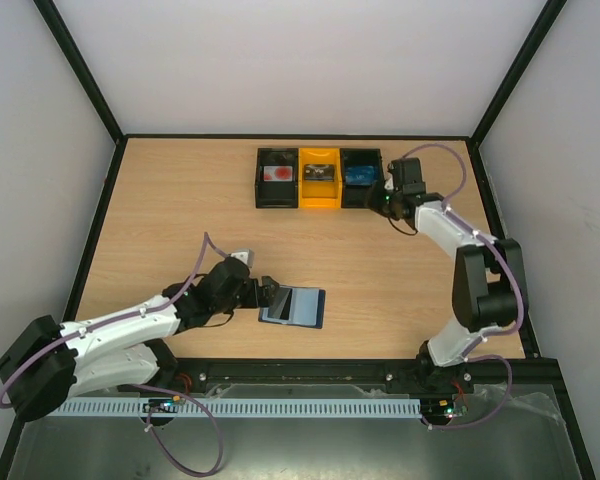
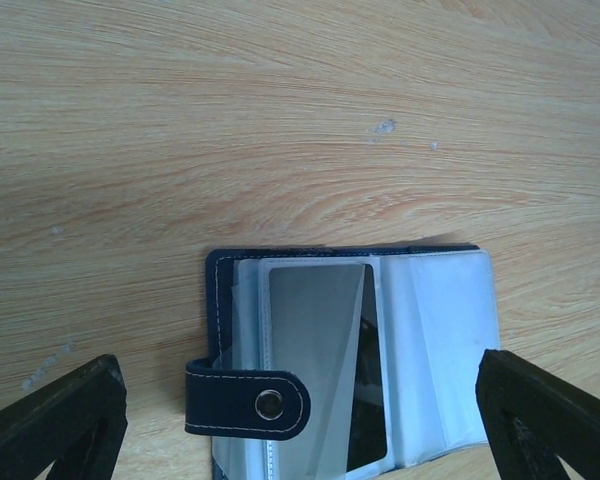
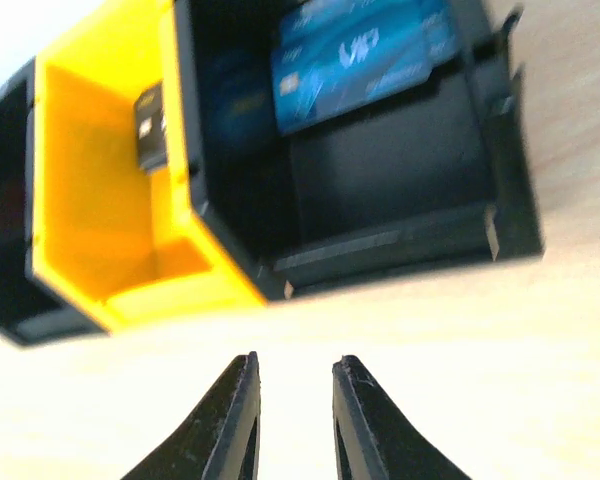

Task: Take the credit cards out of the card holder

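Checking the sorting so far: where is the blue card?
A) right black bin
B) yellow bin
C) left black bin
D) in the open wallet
A: the blue card lies inside the right black bin, next to the yellow bin; the right wrist view shows it there too.

No lettering can be read with certainty in any view. The blue credit card (image 3: 350, 60), lying in the black box (image 3: 380, 175) beyond the right jaws, carries pale marks too blurred to spell out. The card holder (image 2: 430, 350), between the left jaws, shows only a plain metal snap (image 2: 270, 403) on its tab.
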